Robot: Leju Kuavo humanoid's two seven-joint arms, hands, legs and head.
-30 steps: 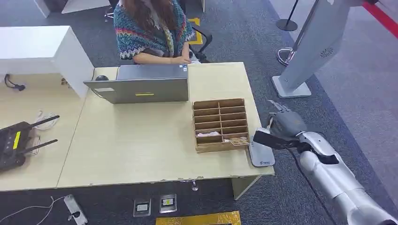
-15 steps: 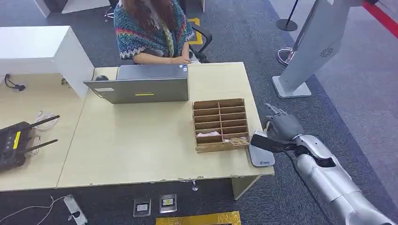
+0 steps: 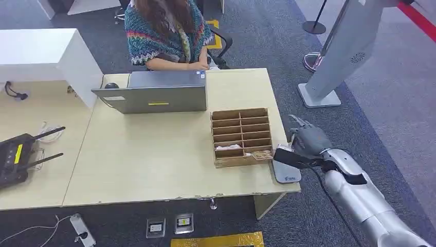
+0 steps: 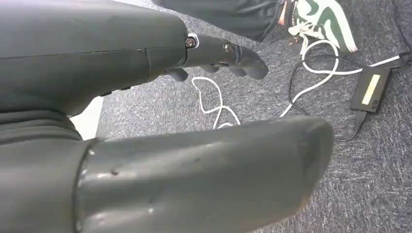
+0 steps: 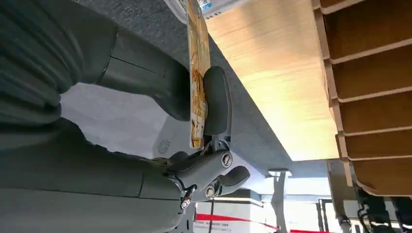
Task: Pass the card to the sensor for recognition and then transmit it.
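Right hand (image 3: pixel 307 141) pinches the card (image 5: pixel 197 82) above the sensor (image 3: pixel 286 171); left hand (image 4: pixel 194 97) hangs loose, holding nothing.

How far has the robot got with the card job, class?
Done: the card is pinched in the right robot hand. In hand: the hand hovers by the grey sensor pad at the desk's edge. Left: recognition, then passing it on; the person sits opposite.

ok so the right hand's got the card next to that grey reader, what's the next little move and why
Probably lower the card flat onto the grey sensor pad. The right hand pinches it on edge between thumb and finger, poised at the pad by the wooden organizer, so it likely isn't yet presented face-down for reading.
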